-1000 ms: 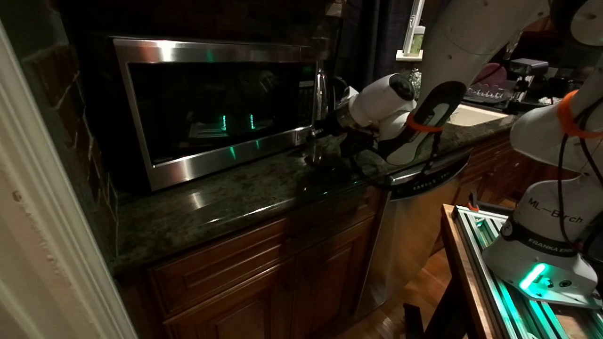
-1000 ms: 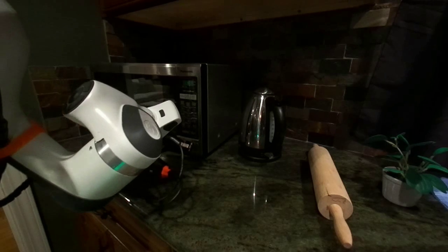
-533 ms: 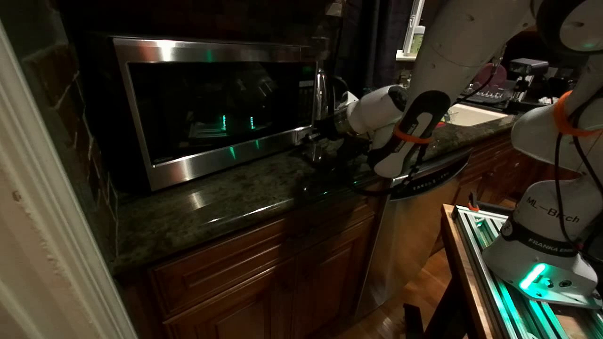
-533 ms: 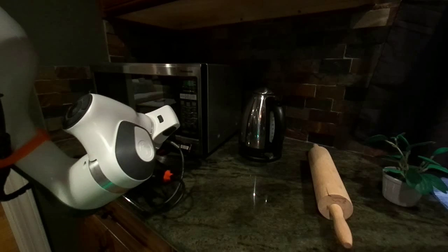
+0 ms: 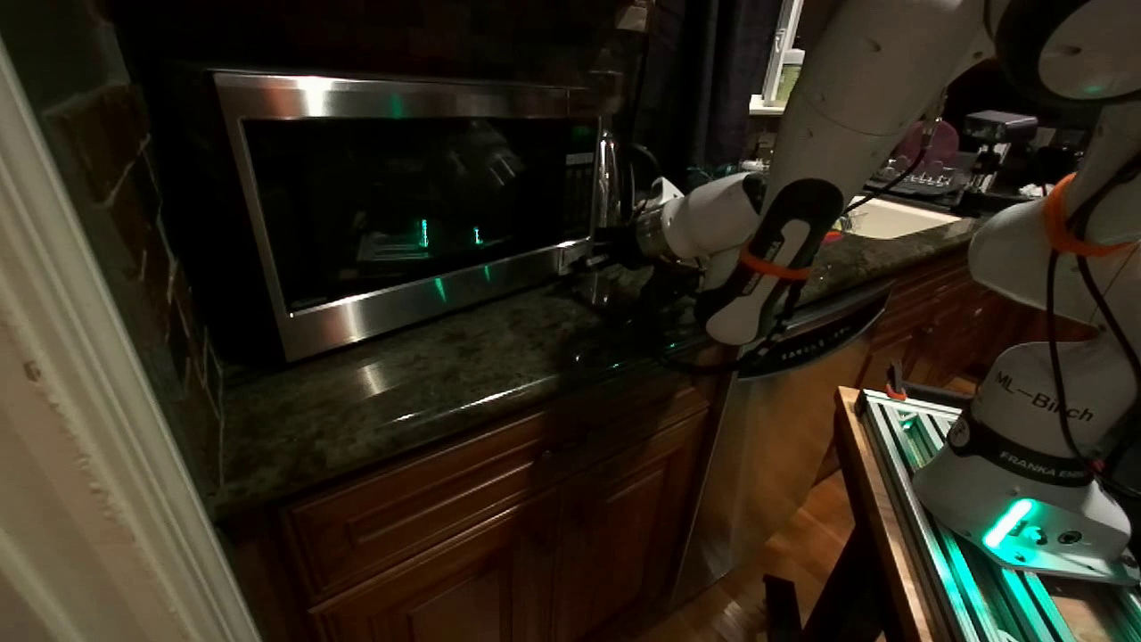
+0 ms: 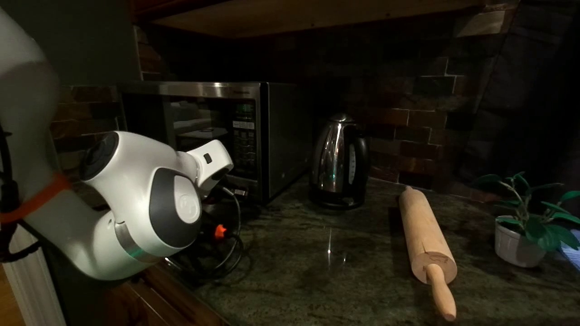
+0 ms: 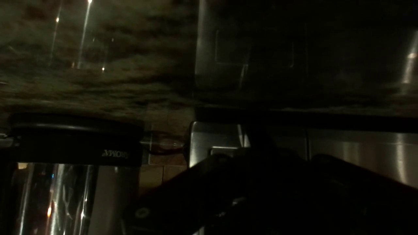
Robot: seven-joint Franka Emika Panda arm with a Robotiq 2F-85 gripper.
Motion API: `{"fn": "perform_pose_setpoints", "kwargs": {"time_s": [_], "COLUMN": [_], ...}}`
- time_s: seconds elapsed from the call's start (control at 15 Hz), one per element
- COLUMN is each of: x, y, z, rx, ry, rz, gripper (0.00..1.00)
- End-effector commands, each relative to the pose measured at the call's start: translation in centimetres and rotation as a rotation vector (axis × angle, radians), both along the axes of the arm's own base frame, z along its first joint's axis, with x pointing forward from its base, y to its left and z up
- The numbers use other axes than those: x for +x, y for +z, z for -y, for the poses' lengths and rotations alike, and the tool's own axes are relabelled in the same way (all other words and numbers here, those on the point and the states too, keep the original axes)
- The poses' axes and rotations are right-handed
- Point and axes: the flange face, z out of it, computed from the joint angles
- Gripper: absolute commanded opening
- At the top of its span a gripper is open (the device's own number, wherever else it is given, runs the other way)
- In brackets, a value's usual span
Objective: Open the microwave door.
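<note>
The microwave door (image 5: 374, 196) is dark glass in a brushed steel frame and is closed. It also shows in an exterior view (image 6: 195, 120), partly behind my arm. My gripper (image 5: 595, 256) is at the lower right corner of the microwave front, by a rectangular release button (image 5: 568, 259). In the wrist view, which stands upside down, my dark gripper (image 7: 261, 151) looks shut and empty, with its fingertips overlapping the edge of the button (image 7: 224, 151). It is too dark to tell whether they touch it. My fingers are hidden behind the arm's wrist in an exterior view.
A steel kettle (image 6: 335, 158) stands right of the microwave and shows close by in the wrist view (image 7: 58, 195). A rolling pin (image 6: 426, 235) and a potted plant (image 6: 521, 240) are on the countertop (image 6: 317, 280). A loose cable (image 6: 238, 217) hangs by my gripper.
My wrist has lowered and the forearm has shifted, levelling the gripper beside the microwave's lower right corner. The door has stayed closed.
</note>
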Motion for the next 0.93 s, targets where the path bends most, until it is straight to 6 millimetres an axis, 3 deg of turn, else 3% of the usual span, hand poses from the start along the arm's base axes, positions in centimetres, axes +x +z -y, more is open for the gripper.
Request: {"fn": "perform_pose_setpoints", "kwargs": {"time_s": [0.0,0.4,0.87], "x": [0.8,0.4,0.9], "y": [0.9,1.5,0.9], "z": [0.0,-0.3,0.9], "rx": [-0.024,-0.018,-0.074], "ry": [0.010,0.012,0.017], "rz": [0.049,0.049,0.084], "gripper": [0.00,0.00,0.00]}}
